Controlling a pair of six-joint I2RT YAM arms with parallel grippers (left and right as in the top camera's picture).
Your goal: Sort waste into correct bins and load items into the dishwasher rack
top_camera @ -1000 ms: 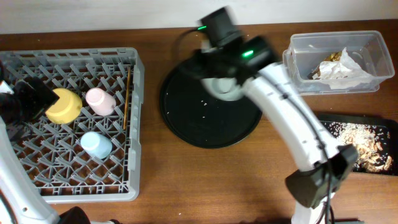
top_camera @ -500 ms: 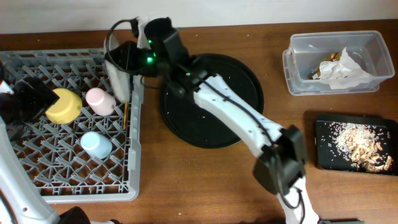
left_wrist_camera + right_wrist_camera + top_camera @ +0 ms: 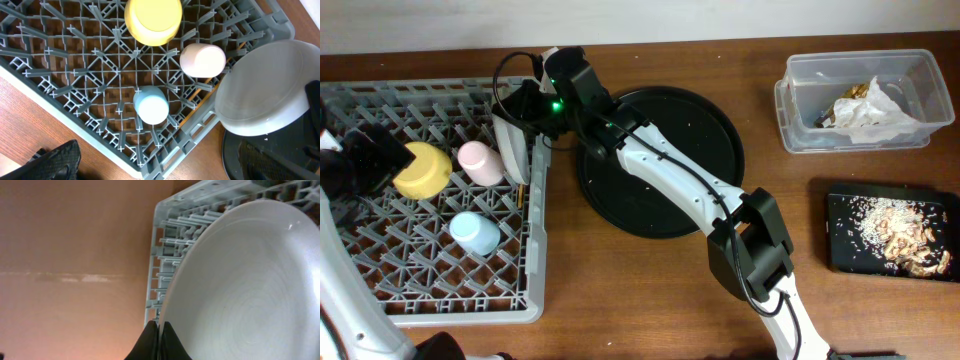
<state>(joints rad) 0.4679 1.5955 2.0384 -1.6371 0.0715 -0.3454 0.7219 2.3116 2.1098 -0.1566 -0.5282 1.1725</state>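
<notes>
Overhead, the right arm stretches across the round black tray (image 3: 660, 195) to the far right corner of the dishwasher rack (image 3: 440, 312). There the right gripper (image 3: 159, 341) is clamped on the rim of the pale plate (image 3: 508, 145). The plate stands on edge, tilted, at the rack's right wall. From the right wrist camera the two dark fingertips pinch the plate's edge at the bottom of the picture, with the grey pegs close behind it (whether the plate actually touches them, I can't make out). The left wrist camera shows the plate overlapping the rack's corner rim, with the black tray below it. Inside the rack sits the yellow bowl (image 3: 420, 170), and the pink cup (image 3: 480, 162) stands upside down just beside it. The light-blue cup (image 3: 475, 232) is a little apart, toward the near side. The wooden chopsticks (image 3: 522, 188) lie along the rack's right side, between the pink cup and the wall. The left gripper (image 3: 370, 158) hangs over the rack just left of the bowl, and its jaws are apart. Over on the right, the clear tub (image 3: 810, 88) holds a crumpled white napkin (image 3: 875, 105) and a brown-gold wrapper (image 3: 850, 95). The flat black container (image 3: 840, 250) nearby holds beige food scraps (image 3: 900, 235).
</notes>
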